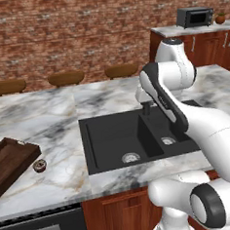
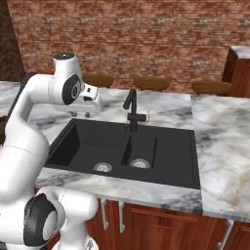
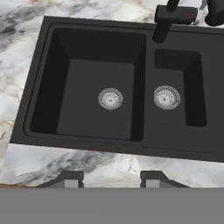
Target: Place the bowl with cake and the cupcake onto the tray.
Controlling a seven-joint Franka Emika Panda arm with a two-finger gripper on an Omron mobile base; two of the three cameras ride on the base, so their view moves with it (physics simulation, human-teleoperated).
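The fingers (image 3: 110, 177) hang spread and empty over the sink (image 3: 122, 87). The cupcake (image 1: 39, 165) sits on the surface just beside the tray (image 1: 13, 161), not yet on it.

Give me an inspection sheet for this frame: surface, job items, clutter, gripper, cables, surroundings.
Surface: grey-veined marble counter with a black double-basin sink set into it; both basins empty, a drain in each.
Job's things: tray at the left edge of the left base view, partly cut off; cupcake on the marble just right of it, not on it. Bowl with cake: nothing seen.
Clutter: nothing seen.
Grippers: gripper over the sink's near rim, fingertips apart, holding nothing.
Cables: nothing seen.
Surroundings: black faucet behind the sink, brick wall, wooden stools beyond the counter, microwave on a side counter.
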